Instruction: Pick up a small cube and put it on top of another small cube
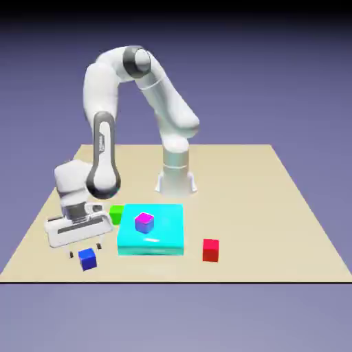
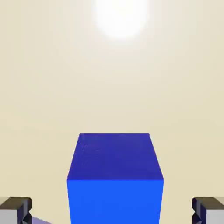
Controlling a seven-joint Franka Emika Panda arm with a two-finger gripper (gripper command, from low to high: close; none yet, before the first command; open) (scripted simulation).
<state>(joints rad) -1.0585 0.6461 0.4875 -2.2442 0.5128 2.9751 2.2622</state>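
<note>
One white Franka Panda arm (image 1: 103,130); dark lettering on its forearm, too small to read. One gripper (image 1: 84,251), two fingertips, spread wide and grasping nothing. One dark-blue cube (image 1: 87,259), on the table (image 1: 254,206) near the exterior view's left front corner, between the fingertips in the hand view. Also counted: one green cube (image 1: 117,214), one red cube (image 1: 211,251), one cyan block (image 1: 151,238) bearing one magenta-topped cube (image 1: 144,223).

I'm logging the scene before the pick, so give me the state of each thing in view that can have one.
claw: open, a fingertip to each side of the blue cube, not touching it
blue cube: on the table, not held
pink-topped cube: on the cyan block
cyan block: lying flat
red cube: on the table
</note>
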